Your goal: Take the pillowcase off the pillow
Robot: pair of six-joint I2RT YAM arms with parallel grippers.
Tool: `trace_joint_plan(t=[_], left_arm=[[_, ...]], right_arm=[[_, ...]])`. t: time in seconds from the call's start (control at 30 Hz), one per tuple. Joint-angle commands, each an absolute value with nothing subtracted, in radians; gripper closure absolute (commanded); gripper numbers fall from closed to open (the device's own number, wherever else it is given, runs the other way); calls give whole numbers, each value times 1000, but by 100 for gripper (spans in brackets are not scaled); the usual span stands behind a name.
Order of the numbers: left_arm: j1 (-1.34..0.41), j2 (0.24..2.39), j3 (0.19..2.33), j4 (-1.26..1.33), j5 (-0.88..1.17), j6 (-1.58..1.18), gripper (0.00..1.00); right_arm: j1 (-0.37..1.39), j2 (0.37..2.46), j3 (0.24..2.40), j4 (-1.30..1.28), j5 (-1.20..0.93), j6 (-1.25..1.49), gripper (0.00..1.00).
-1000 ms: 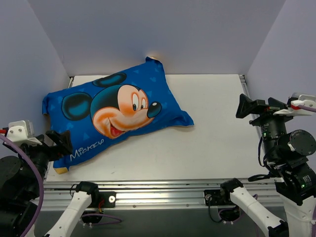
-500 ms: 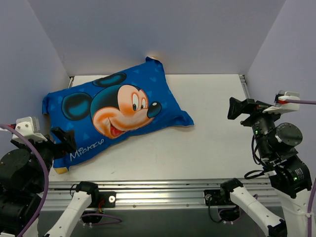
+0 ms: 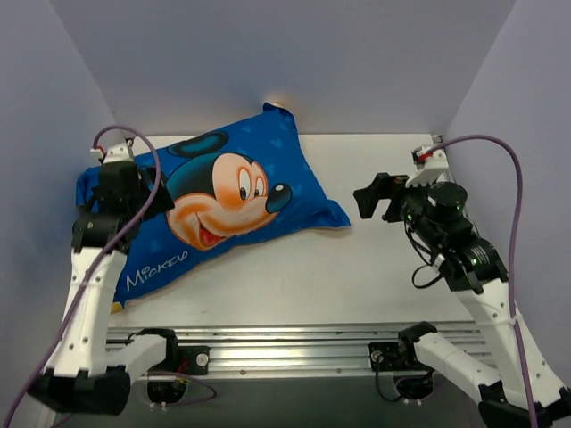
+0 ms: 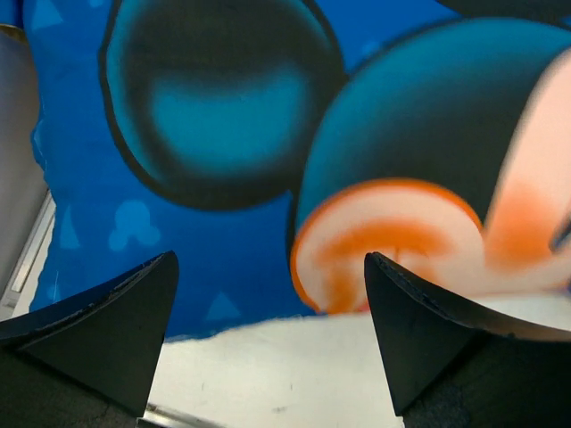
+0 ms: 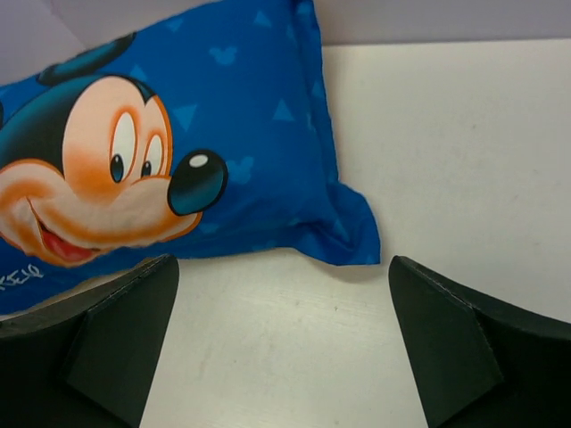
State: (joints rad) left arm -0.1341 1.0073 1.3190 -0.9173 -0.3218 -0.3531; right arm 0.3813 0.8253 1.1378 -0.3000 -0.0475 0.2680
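Note:
The pillowcase, blue with a big Mickey Mouse face, lies stuffed and slanted on the left half of the white table. The pillow is hidden inside it. My left gripper hovers over the case's left part, by the printed ear. It is open, with nothing between its fingers. My right gripper stands open a little to the right of the case's right corner. In the right wrist view that corner lies ahead of the open gripper, apart from it.
Purple walls close in the table at the left, back and right. A metal rail with both arm bases runs along the near edge. A bit of yellow fabric shows at the case's near left corner.
Both arms have swung in from the table's sides. The left gripper came down over the pillowcase's left part; the right gripper moved left toward its right corner. The pillowcase has not moved.

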Motion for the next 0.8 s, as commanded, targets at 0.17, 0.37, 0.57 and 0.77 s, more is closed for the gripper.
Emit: trace_joint_plan(t=[0.17, 0.37, 0.57, 0.77], left_arm=[[225, 1290, 1318, -565, -178, -449, 6], [279, 1419, 1206, -506, -41, -526, 6], [152, 1336, 938, -462, 189, -673, 6], [-263, 1061, 729, -492, 169, -952, 6]], right_arm=[[391, 965, 1103, -198, -222, 316, 0], [402, 986, 1039, -149, -247, 360, 0], [405, 1005, 963, -118, -236, 425, 0], [410, 1095, 893, -31, -302, 500, 0]])
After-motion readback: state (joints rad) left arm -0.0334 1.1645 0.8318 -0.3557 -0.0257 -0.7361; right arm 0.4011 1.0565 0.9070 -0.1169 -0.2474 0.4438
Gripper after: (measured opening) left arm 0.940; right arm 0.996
